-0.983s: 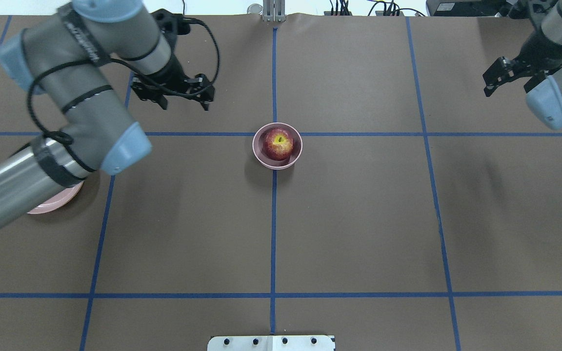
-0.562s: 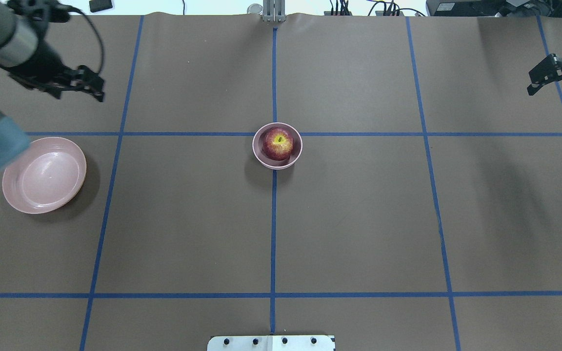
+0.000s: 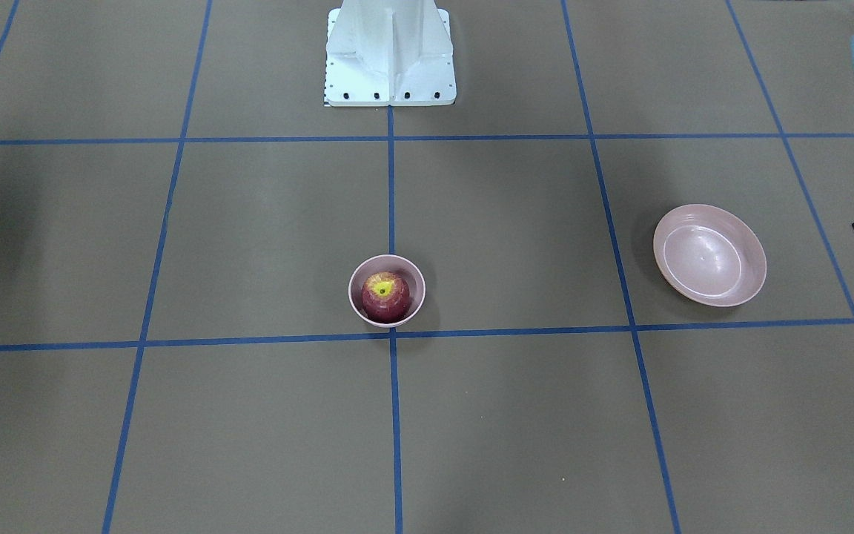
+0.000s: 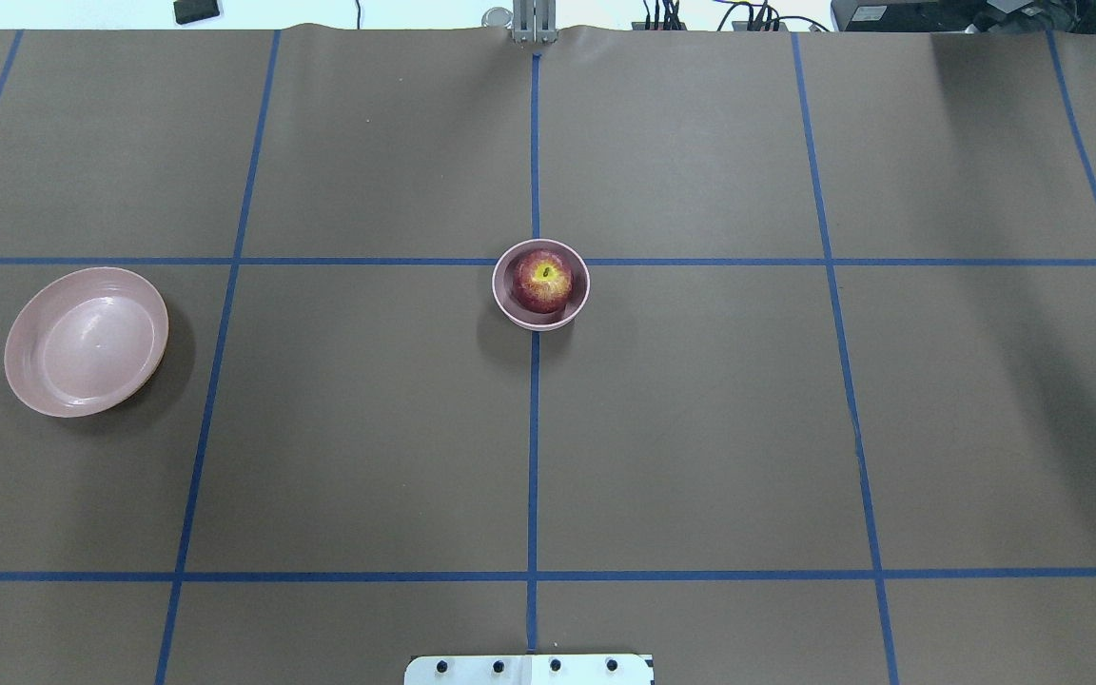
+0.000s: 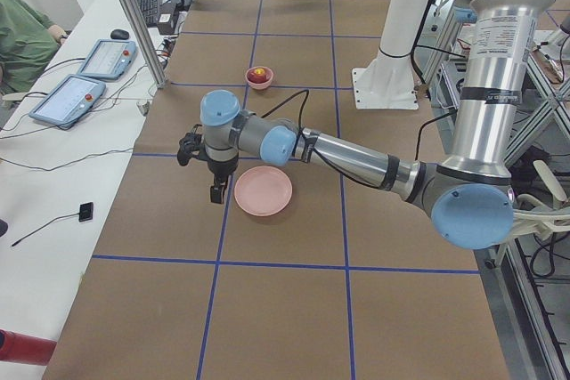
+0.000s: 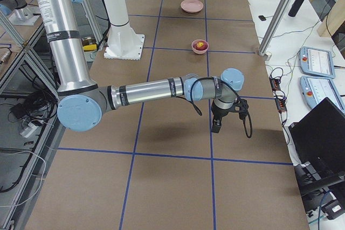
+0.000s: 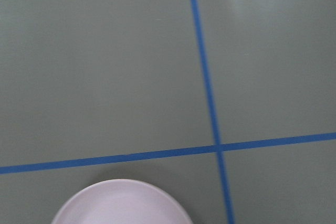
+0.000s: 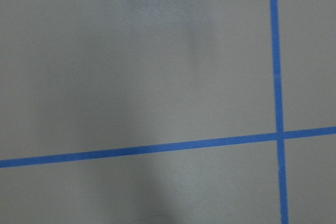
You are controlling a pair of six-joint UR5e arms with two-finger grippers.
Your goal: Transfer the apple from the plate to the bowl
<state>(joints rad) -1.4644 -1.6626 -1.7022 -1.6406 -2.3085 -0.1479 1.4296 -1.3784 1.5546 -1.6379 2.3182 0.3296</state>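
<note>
Inspector: Plate (image 4: 87, 341) first, nearest the robot, on its left side of the table (image 4: 700, 428). Contents?

Clerk: Its whole glossy inside shows. Pale pink, shallow, resting flat.

Inspector: Next item out.

Clerk: Bowl (image 4: 508, 306), small and deep, on the centre tape line (image 4: 533, 457), well apart from the plate. The apple (image 4: 541, 279) sits inside it with the yellow-green stem patch up, and fills most of the bowl.

Inspector: Left gripper (image 5: 207, 173)?

Clerk: It hangs over the table just beside the plate, on the side away from the robot, apart from the rim. Its fingers are spread wide open.

Inspector: Right gripper (image 6: 218, 122)?

Clerk: Over the brown table at the opposite end, well apart from both dishes. The overhead view catches only a dark sliver at its edge, but the fingers are spread wide open there too.
</note>
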